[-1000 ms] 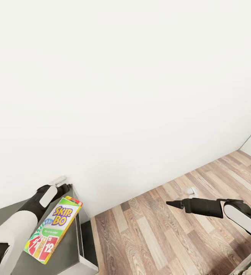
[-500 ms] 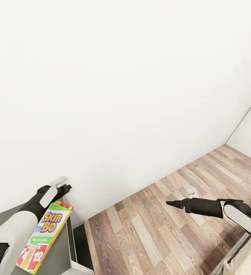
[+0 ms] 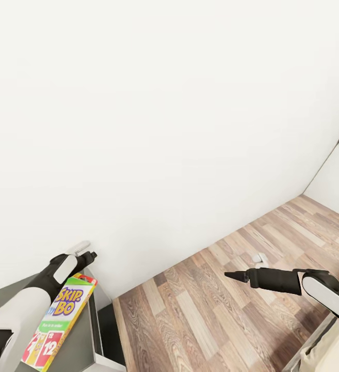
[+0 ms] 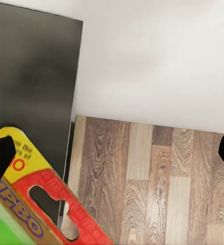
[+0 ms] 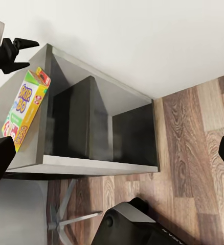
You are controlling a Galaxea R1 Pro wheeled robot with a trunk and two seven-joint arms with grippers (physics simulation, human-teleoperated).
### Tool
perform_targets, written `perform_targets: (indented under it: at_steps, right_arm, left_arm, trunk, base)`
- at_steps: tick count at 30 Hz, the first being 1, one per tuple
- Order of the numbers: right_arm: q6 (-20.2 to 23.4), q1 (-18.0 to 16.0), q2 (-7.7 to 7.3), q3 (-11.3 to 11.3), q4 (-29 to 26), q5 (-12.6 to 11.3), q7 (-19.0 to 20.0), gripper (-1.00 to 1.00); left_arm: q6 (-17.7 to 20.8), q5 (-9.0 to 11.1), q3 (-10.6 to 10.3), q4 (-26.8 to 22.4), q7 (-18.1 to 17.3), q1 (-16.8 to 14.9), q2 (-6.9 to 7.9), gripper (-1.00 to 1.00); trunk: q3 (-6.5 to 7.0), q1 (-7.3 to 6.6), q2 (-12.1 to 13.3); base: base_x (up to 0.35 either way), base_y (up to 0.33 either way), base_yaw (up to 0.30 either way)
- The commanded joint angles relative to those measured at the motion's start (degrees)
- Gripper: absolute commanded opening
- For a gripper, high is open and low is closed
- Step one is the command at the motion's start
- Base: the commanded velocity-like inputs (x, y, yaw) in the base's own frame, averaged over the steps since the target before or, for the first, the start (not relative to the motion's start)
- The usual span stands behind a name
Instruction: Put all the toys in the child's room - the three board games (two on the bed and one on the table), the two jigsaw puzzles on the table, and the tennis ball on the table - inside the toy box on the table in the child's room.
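A rainbow SKIP-BO board game (image 3: 61, 320) with red cards lies flat on a dark grey cabinet top (image 3: 84, 343) at the lower left. My left gripper (image 3: 86, 254) hovers just past the box's top end, open and holding nothing. The left wrist view looks down between its fingertips (image 4: 0, 155) at the box's red hanger end (image 4: 45, 204). The right wrist view shows the same box (image 5: 24, 109) and the left gripper (image 5: 17, 53) beside it. My right gripper (image 3: 231, 275) hangs open over the wood floor, empty. The toy box, the table and the tennis ball are out of view.
The cabinet (image 5: 91, 127) has open shelf bays and stands against a plain white wall (image 3: 169, 129). Wood-plank floor (image 3: 205, 315) spreads to the right. A beige mattress corner (image 3: 334, 354) shows at the lower right. A chair's star base (image 5: 66, 219) stands by the cabinet.
The view has swung a little, so the cabinet and the box sit further left and lower in the picture, and more floor shows at the right. Both grippers keep their pose.
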Motion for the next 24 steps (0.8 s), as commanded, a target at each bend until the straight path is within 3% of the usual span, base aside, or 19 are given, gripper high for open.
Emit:
perform_targets:
  at_steps: [1, 12, 16, 24]
  right_arm:
    - [0.2, -0.1, -0.05, 0.2, 0.0, -0.4, 0.0, 1.0]
    - [0.2, -0.1, -0.05, 0.2, 0.1, -0.4, -0.1, 1.0]
    - [0.2, -0.1, -0.01, 0.2, 0.2, -0.4, -0.1, 1.0]
    - [0.1, -0.1, 0.08, 0.2, 0.4, -0.4, -0.1, 1.0]
  left_arm:
    - [0.0, 0.7, -0.2, 0.3, 0.2, 0.0, 0.06, 1.0]
    - [-1.1, 1.0, 0.5, 2.0, -0.6, 0.3, 0.48, 1.0]
    - [-1.1, 1.1, 1.6, 2.1, -0.5, 0.6, 0.64, 1.0]
    - [-0.5, 1.3, 7.0, 0.3, 1.0, 2.3, 0.83, 1.0]
  trunk:
    - [-0.11, 0.04, -0.1]
    - [-0.11, 0.04, -0.1]
    - [-0.11, 0.04, -0.1]
    - [-0.11, 0.04, -0.1]
  base:
    - [0.0, 0.0, -0.012]
    - [0.0, 0.0, -0.005]
    - [0.0, 0.0, -0.002]
    - [0.0, 0.0, 0.0]
